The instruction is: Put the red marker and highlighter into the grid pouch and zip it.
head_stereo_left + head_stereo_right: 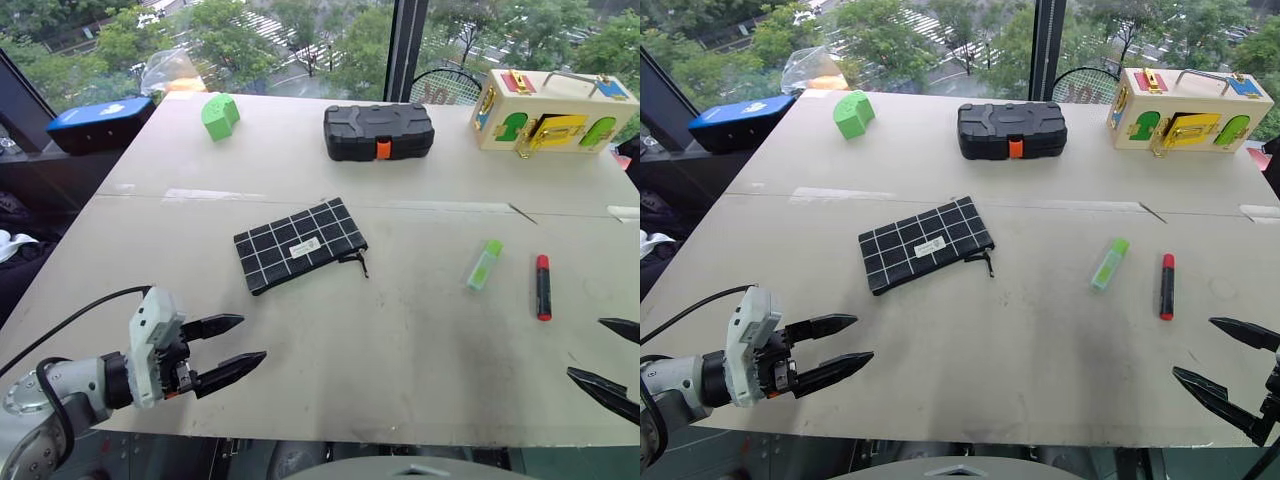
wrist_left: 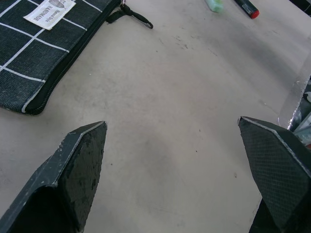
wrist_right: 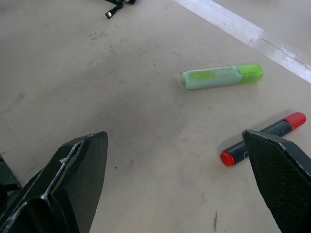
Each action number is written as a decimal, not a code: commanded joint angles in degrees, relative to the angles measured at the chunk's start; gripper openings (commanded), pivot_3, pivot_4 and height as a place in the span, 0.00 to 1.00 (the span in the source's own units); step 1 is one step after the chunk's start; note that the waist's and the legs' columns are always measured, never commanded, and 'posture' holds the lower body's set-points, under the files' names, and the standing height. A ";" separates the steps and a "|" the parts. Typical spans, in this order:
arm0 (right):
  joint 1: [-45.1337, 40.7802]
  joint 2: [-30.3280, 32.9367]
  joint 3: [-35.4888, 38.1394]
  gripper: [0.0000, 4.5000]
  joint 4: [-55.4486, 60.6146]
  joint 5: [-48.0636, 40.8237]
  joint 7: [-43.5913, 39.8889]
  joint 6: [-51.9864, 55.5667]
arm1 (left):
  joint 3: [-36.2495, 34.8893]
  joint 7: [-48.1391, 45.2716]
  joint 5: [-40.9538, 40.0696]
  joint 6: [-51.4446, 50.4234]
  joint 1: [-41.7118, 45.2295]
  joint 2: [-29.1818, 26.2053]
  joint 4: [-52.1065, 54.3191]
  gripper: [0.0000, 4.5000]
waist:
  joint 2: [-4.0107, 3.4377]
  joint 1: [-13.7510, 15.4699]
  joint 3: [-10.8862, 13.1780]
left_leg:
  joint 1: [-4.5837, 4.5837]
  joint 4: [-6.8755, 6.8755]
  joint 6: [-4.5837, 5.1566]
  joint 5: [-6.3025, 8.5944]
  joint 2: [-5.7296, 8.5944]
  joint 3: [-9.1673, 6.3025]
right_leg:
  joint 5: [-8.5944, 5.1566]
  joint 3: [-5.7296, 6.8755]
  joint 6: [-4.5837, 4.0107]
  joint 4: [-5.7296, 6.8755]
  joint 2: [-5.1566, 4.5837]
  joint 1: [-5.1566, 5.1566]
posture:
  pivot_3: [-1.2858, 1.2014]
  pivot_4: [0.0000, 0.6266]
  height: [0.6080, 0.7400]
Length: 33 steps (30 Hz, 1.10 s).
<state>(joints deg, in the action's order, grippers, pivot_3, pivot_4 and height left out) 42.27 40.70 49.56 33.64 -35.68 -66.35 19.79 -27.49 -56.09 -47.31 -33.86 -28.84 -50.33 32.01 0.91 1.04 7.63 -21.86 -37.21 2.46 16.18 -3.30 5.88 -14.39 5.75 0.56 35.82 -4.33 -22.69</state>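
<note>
Both grippers, left (image 1: 228, 350) and right (image 1: 1225, 365), spread wide, empty. Red marker (image 1: 542, 287) beside highlighter (image 1: 484, 265); grid pouch (image 1: 299, 243) zipped, apart.

At the lower left of the head view, the left gripper (image 1: 232, 348) had two black, tapered, pointed fingers mounted on a pale grey-white blocky housing. Behind it sat a black collar and a silver-grey rounded wrist section, with a thin black cable looping off it. At the lower right edge, the right gripper (image 1: 612, 362) showed two slim black pointed fingers. Up close, the finger pads (image 2: 272, 160) bore a fine cross-hatched texture.
</note>
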 commanded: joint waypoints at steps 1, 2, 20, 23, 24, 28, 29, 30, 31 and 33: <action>-1.49 -1.58 -0.89 1.00 1.39 -0.75 1.35 -2.05 | -0.30 4.69 -0.84 0.10 3.40 3.26 0.59 0.97 | 0.01 0.02 0.00 | 0.00 0.00 0.00 0.00 0.00 0.00 | 0.02 0.00 -0.04 0.00 0.00 0.00 | 0.52 0.24 1.00; -3.12 -2.48 -3.05 1.00 3.06 -1.68 3.18 -1.92 | 0.53 8.85 -1.75 -0.92 6.21 5.36 0.27 0.97 | 0.02 0.07 -0.02 | 0.01 0.01 0.02 0.00 0.00 0.00 | 0.03 0.00 -0.08 -0.02 0.00 0.01 | 0.52 0.24 1.00; -9.94 0.72 -15.77 1.00 14.03 -10.54 7.83 2.65 | 15.11 14.02 49.65 56.25 16.02 -0.44 -31.06 0.97 | 0.16 0.73 -0.13 | -0.01 -0.03 0.03 0.11 0.08 0.07 | 0.09 -0.11 -0.23 -0.01 -0.17 -0.08 | 0.52 0.24 1.00; -9.42 0.09 -16.12 1.00 14.52 -10.45 8.72 2.19 | 19.39 18.85 58.58 63.36 21.64 -0.57 -38.47 0.97 | 0.04 1.39 -0.17 | -0.03 -0.07 0.13 0.11 0.11 0.08 | 0.10 -0.08 -0.22 -0.01 -0.23 -0.07 | 0.52 0.24 1.00; -9.23 -0.23 -16.25 1.00 14.49 -10.32 8.93 1.93 | 20.96 20.27 60.96 64.81 23.65 -0.27 -40.27 0.97 | 0.02 1.38 -0.24 | -0.01 -0.07 0.18 0.08 0.11 0.08 | 0.10 -0.07 -0.22 0.01 -0.23 -0.06 | 0.52 0.24 1.00; -8.76 -0.83 -17.31 1.00 15.07 -9.78 9.91 1.32 | 25.94 23.48 65.87 68.15 30.42 1.30 -45.62 0.97 | -0.37 1.46 -0.62 | 0.05 -0.07 0.30 0.04 0.11 0.08 | 0.11 -0.01 -0.21 0.03 -0.25 0.02 | 0.52 0.24 1.00; -8.70 -0.90 -17.46 1.00 15.32 -9.80 10.19 1.29 | 26.92 23.91 66.43 68.61 31.73 1.60 -46.60 0.97 | -0.51 1.48 -0.73 | 0.05 -0.07 0.31 0.03 0.11 0.09 | 0.11 -0.01 -0.21 0.05 -0.25 0.02 | 0.52 0.24 1.00; -8.66 -0.96 -17.49 1.00 15.43 -9.94 10.38 1.28 | 27.77 24.40 67.07 69.18 32.85 1.78 -47.44 0.97 | -0.56 1.46 -0.78 | 0.08 -0.08 0.32 0.03 0.12 0.09 | 0.11 -0.01 -0.20 0.08 -0.25 0.03 | 0.52 0.24 1.00; -8.52 -1.06 -17.49 1.00 15.75 -10.13 10.66 1.31 | 28.40 24.82 67.44 69.68 33.76 1.85 -48.27 0.97 | -0.60 1.47 -0.82 | 0.09 -0.08 0.32 0.03 0.12 0.09 | 0.11 0.01 -0.20 0.10 -0.24 0.03 | 0.52 0.24 1.00; -8.16 -1.22 -17.41 1.00 16.19 -10.44 11.02 1.30 | 29.88 25.71 68.29 70.55 35.92 2.31 -49.96 0.97 | -0.59 1.48 -0.90 | 0.11 -0.08 0.33 0.02 0.11 0.09 | 0.11 0.05 -0.18 0.14 -0.22 0.03 | 0.52 0.24 1.00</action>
<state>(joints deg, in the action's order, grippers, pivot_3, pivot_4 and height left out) 33.73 39.84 31.89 47.82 -45.22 -55.69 22.06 0.13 -30.86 18.23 36.75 6.50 -48.78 -15.19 0.32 2.53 6.73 -21.76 -37.31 2.79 16.20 -3.18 5.96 -14.28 5.82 0.38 35.97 -4.55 -22.65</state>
